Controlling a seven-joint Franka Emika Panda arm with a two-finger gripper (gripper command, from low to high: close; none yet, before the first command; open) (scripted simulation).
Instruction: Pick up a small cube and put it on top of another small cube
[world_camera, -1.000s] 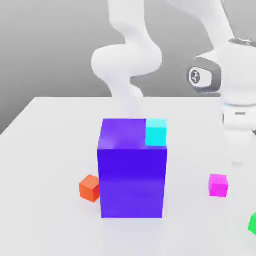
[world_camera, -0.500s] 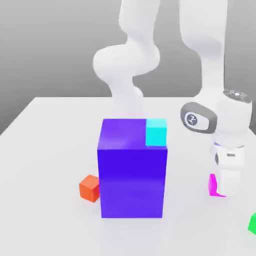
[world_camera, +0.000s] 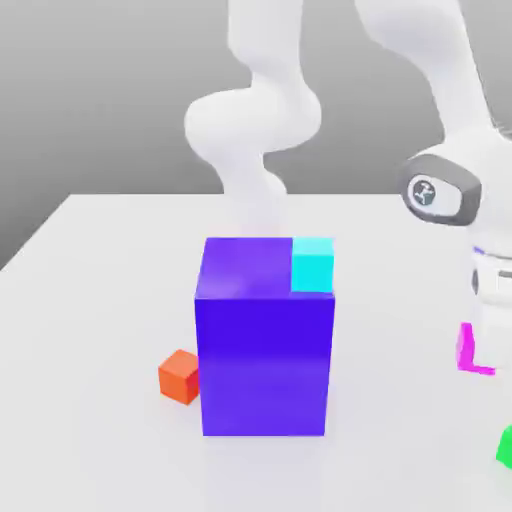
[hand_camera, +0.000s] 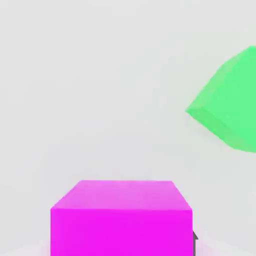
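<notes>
White table meets a grey wall; the gripper grips the magenta cube.

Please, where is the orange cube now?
In the exterior view, the orange cube is on the white table, just on the exterior view's left of the big blue-purple block, near its lower part.
</notes>
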